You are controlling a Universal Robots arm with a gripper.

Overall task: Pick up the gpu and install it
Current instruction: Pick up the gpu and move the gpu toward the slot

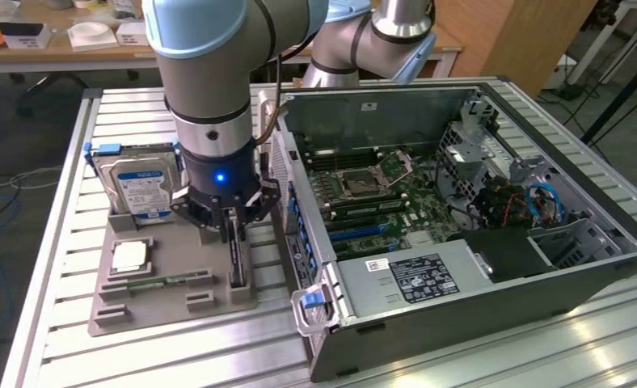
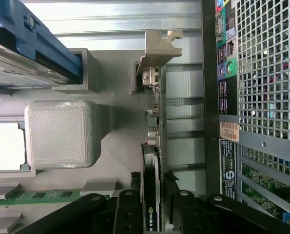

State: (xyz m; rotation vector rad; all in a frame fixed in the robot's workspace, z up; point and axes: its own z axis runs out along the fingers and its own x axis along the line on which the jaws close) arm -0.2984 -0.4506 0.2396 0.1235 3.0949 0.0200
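gpu (image 1: 238,260) is on edge in its slot in the grey printed holder (image 1: 151,311), on the holder's side nearest the PC case (image 1: 534,299). On my wrist feed I see the card (image 2: 152,146) edge-on, with the silver bracket (image 2: 159,46) at the end away from the arm. It sits in the slot, not lifted.

fingers (image 2: 129,209) are spread, one on each face of the card, very close to it. I can't tell if they're pressing on it.

On the same holder: hard drive (image 1: 141,187) upright at the back, CPU (image 1: 131,255) flat in its pocket, memory stick (image 1: 173,281) lying in front of the CPU.

The holder is on the slatted worktop (image 1: 114,113). The case is just beside it on the exterior view's right, side panel off, motherboard (image 1: 373,194) exposed.
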